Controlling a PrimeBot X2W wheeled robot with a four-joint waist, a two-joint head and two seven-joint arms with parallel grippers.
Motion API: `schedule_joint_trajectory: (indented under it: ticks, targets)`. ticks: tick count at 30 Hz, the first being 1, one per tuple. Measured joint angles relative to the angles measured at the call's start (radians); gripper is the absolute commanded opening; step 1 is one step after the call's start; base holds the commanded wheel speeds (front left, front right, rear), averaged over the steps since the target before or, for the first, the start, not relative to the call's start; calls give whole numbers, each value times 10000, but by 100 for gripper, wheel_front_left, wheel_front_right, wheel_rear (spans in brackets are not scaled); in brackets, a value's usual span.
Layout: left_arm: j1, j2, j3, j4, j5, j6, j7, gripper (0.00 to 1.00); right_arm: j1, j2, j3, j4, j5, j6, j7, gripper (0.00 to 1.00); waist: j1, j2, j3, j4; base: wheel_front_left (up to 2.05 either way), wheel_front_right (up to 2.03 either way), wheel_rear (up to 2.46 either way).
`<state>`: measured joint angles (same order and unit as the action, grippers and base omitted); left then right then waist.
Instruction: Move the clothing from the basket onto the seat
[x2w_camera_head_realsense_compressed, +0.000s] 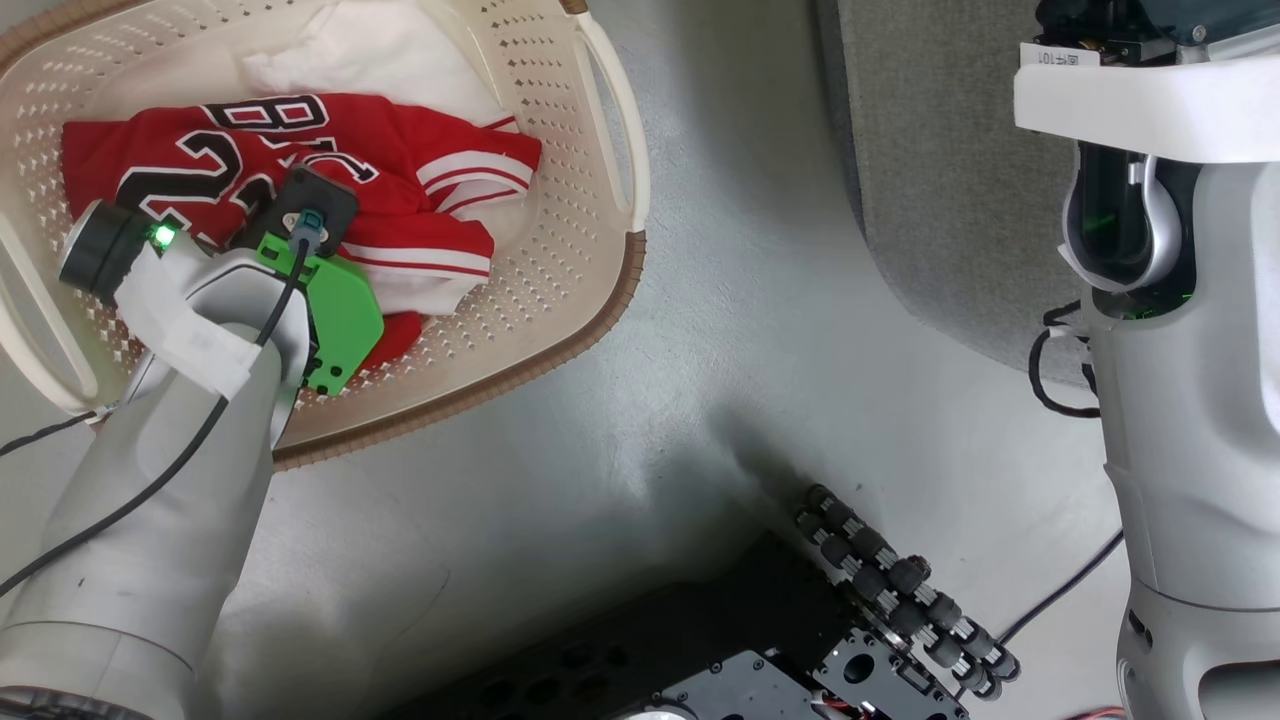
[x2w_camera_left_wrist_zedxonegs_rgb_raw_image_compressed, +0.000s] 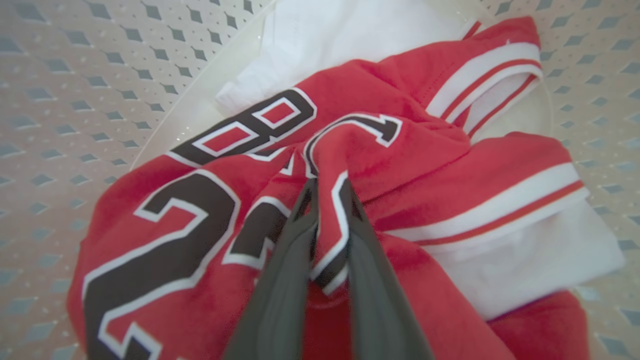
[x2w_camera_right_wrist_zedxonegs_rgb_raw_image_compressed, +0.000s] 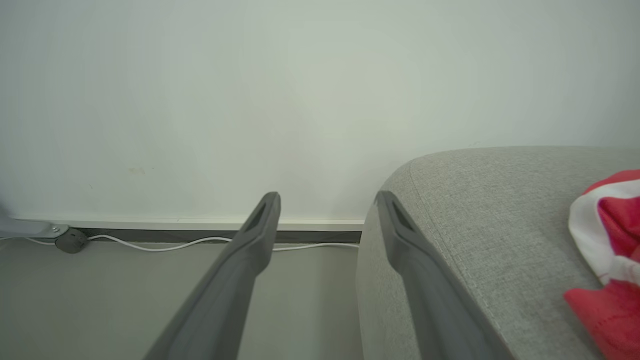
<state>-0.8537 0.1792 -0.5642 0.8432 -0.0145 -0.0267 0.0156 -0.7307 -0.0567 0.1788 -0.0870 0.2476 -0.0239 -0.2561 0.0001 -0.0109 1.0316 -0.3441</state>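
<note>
In the cream perforated basket (x2w_camera_head_realsense_compressed: 590, 290) a crumpled red jersey (x2w_camera_head_realsense_compressed: 200, 160) with black, white-edged numerals lies toward its left wall, its own white-striped edges (x2w_camera_head_realsense_compressed: 440, 250) nearer the right wall, while the grey sofa (x2w_camera_head_realsense_compressed: 930, 200), right of the basket, bears another red-and-white garment (x2w_camera_right_wrist_zedxonegs_rgb_raw_image_compressed: 610, 240).

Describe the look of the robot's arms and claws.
The left arm and right arm are smooth pale grey shells, each with a white band. The left carries a bright green plate, a black cable and a small green light. The left claw and right claw each have two long, dark grey, tapering fingers.
</note>
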Motion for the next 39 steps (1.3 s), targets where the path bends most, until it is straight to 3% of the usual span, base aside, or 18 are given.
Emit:
schedule_joint_trajectory:
  ticks: [5, 15, 21, 39]
  targets:
    - [-1, -151, -19, 100, -73, -6, -307, 0, -16, 6, -33, 153, -2, 48, 0, 100, -1, 0, -161, 11, 0, 0, 0]
    - [28, -1016, 169, -190, -876, -267, -1574, 0, 198, 12, -224, 738, -102, 61, -2, 100, -1, 0, -815, 192, 0, 0, 0]
    - [215, -1127, 345, -430, -1398, -483, -2337, 0, 706, 15, -428, 1154, -205, 82, 0, 100, -1, 0, -1460, 395, 0, 0, 0]
    - [229, -1331, 360, -1559, -1804, -667, -2644, 0, 1546, -71, -564, 2027, -690, 575, 0, 100, -1, 0, -3653, 1498, 0, 0, 0]
